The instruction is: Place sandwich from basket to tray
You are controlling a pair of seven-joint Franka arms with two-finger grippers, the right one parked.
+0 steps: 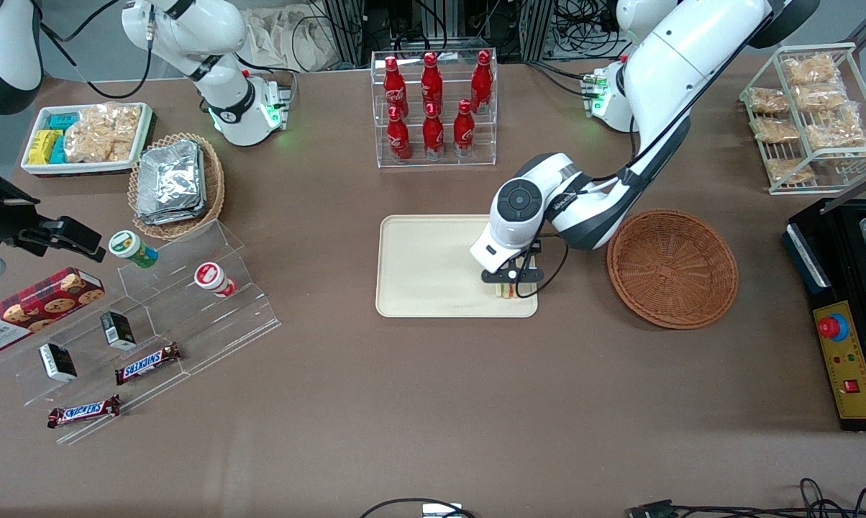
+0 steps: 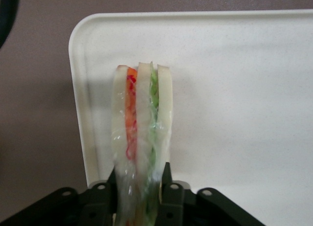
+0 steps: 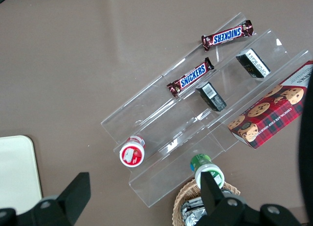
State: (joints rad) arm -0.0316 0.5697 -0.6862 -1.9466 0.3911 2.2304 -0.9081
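Observation:
The sandwich (image 2: 141, 133) is a wedge of white bread with red-orange and green filling in clear wrap, and my left gripper (image 2: 140, 187) is shut on it. In the front view the gripper (image 1: 506, 289) stands over the cream tray (image 1: 426, 270), at the tray corner nearest the front camera on the basket's side, with the sandwich (image 1: 505, 291) poking out under the fingers at the tray surface. The reddish-brown wicker basket (image 1: 672, 267) sits beside the tray, toward the working arm's end of the table, with nothing in it.
A clear rack of red cola bottles (image 1: 433, 108) stands farther from the front camera than the tray. A tan basket of foil packets (image 1: 174, 184), a clear stepped stand with snacks (image 1: 152, 316) and a white dish (image 1: 88, 137) lie toward the parked arm's end. A black control box (image 1: 843, 316) sits beside the basket.

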